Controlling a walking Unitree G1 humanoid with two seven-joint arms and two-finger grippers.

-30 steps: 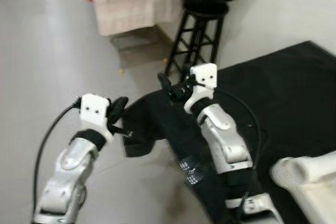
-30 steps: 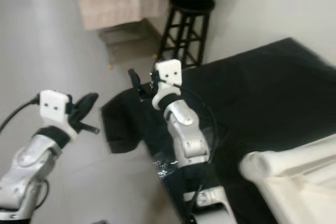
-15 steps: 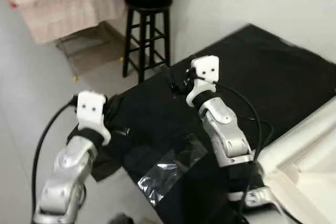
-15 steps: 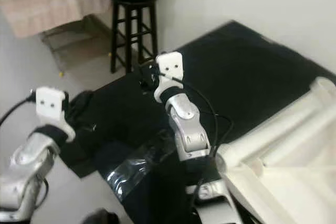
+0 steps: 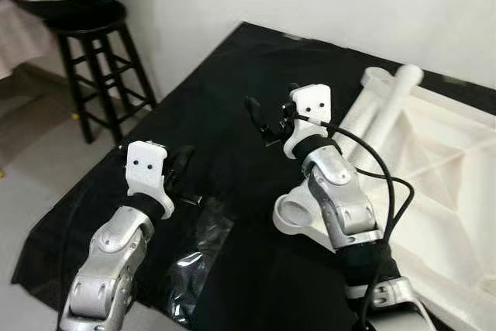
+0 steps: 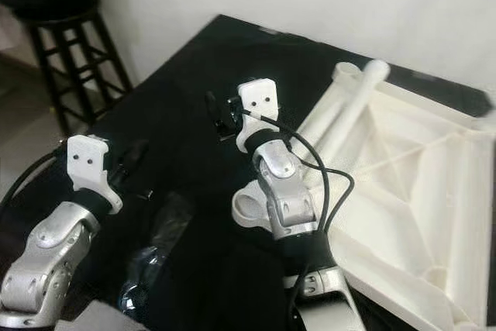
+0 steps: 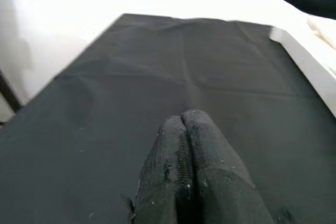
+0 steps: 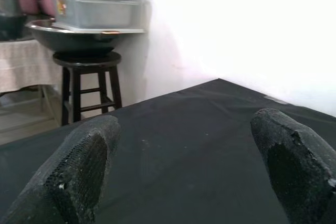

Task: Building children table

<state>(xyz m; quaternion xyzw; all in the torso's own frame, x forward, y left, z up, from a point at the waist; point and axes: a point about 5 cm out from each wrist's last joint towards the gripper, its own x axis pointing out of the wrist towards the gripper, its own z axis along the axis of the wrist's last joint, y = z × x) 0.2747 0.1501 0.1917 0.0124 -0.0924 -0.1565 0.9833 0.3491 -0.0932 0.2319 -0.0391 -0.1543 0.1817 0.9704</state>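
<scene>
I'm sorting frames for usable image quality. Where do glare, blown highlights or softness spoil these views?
Left wrist view: the wall above the black cloth is blown out white; the shut left gripper is soft. Right wrist view: the wall washes out; the open right gripper's fingertips are blurred. Left eye view: the white table frame is bright but readable; the plastic bag glints.

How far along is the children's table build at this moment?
Early. The white tabletop lies underside-up on the black cloth, with loose legs lying on it, unattached. Nothing is in hand: the left gripper is shut empty, the right gripper open. Fitting the legs remains.
</scene>
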